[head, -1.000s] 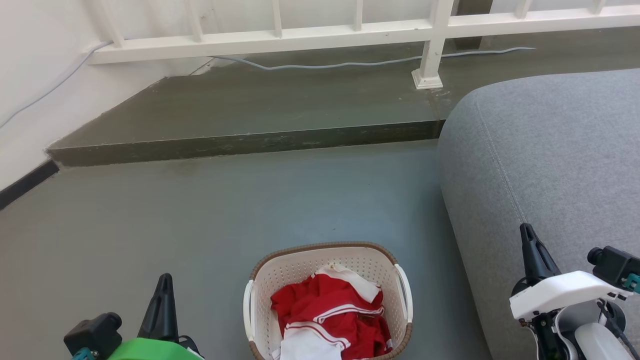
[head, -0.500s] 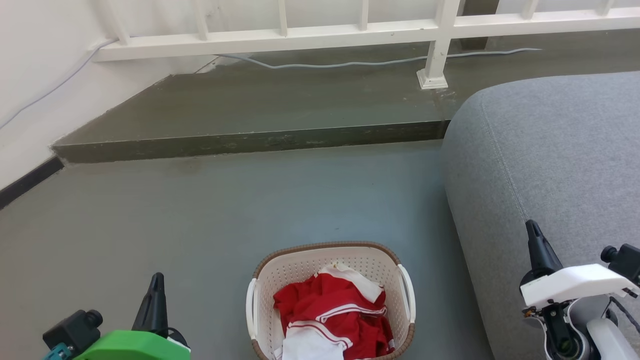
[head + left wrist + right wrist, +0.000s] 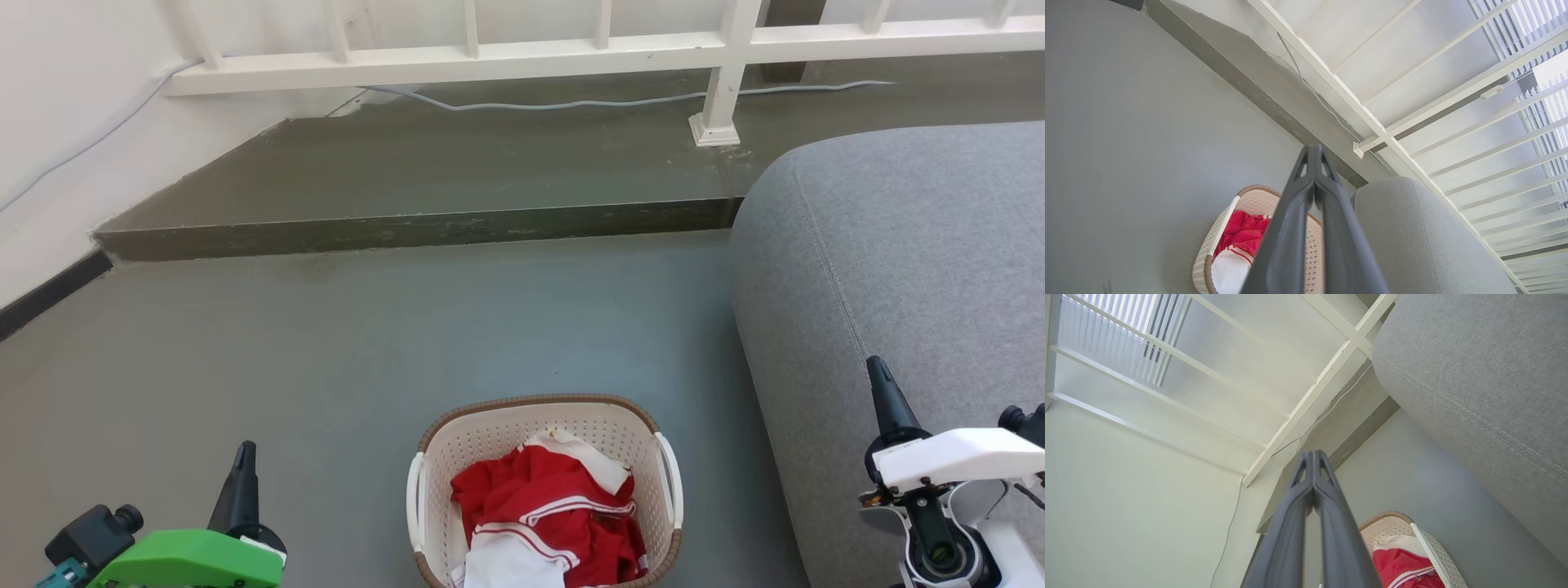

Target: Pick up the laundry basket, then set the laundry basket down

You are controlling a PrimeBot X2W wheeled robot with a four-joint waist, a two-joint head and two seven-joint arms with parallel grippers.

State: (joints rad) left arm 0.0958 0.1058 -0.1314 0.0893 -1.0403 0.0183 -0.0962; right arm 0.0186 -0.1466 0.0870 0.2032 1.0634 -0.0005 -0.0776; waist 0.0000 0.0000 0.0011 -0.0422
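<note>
Basket (image 3: 539, 401) on the floor (image 3: 326, 351) low centre, red clothes (image 3: 543, 502) inside, sofa (image 3: 898, 245) near its right. I see left gripper (image 3: 243, 454) and right gripper (image 3: 877, 366) flanking it, apart from it, fingers pressed together, holding nothing.

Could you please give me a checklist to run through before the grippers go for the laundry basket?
1. Laundry basket stands upright on the floor: ok.
2. Both white handles uncovered by the clothes: ok.
3. Left gripper jaws open for a grasp: not ok, shut.
4. Right gripper jaws open: not ok, shut.
5. Floor gap between basket and grey sofa for the right gripper: looks ok.
6. Grippers level with the handles: cannot tell.
</note>
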